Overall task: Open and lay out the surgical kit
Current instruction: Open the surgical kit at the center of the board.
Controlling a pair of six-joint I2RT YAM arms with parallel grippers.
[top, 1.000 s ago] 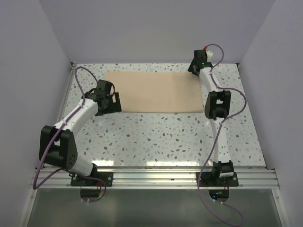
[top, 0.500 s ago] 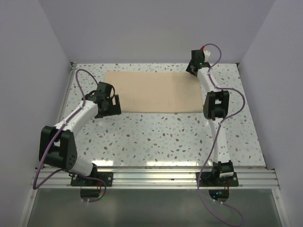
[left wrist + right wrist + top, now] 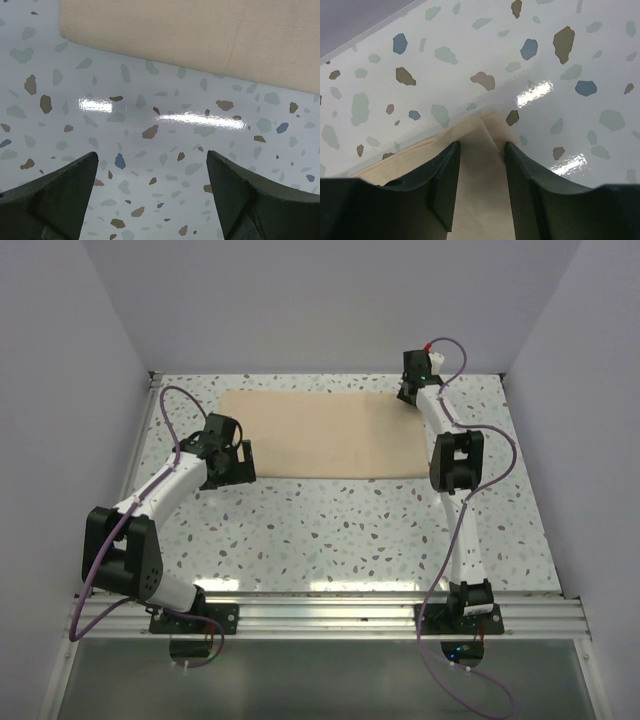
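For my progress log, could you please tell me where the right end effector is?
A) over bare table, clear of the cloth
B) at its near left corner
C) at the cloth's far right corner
C: the right end effector straddles the far right corner of the cloth.

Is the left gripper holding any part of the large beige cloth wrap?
No, the left gripper stands open over the bare speckled tabletop, with the large beige cloth wrap lying beyond its fingertips.

No text, label, brand, number or sign can be read in any view, neither on the beige cloth wrap [image 3: 325,435] nor on the speckled bench [image 3: 330,530] under it.
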